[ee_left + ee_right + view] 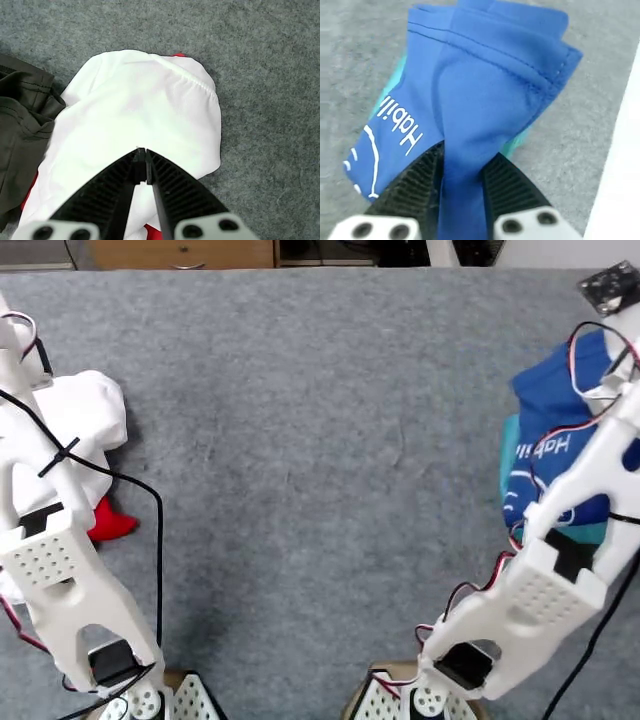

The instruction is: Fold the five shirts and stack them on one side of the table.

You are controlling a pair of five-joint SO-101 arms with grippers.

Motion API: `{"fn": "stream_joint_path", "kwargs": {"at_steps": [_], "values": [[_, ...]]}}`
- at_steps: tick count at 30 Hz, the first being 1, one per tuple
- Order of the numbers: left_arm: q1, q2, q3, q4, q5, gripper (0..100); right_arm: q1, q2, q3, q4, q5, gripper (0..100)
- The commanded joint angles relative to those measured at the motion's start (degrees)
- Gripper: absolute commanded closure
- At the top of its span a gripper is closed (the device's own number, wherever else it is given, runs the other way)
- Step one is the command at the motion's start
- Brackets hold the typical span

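Grey, felt-like tabletop [320,440]; at its left edge a smooth, rounded white shirt [85,415] mound, ribbed black fingers of the left gripper [142,160] together over it; at its right edge a stitched blue shirt [555,440], a bunched fold clamped in the right gripper [462,165].

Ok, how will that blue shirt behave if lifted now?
Probably floppy: the blue shirt bunches in soft folds where the right gripper pinches it. Likely it drapes and unfolds, maybe dragging the teal shirt beneath.
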Motion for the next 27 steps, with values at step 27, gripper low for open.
{"fn": "stream_joint_path", "kwargs": {"at_steps": [27], "values": [[-0.7,-3.38,-0.26,0.62,-0.35,98,9.27,4.79,-1.01,-9.41,5.19,70.5]]}}
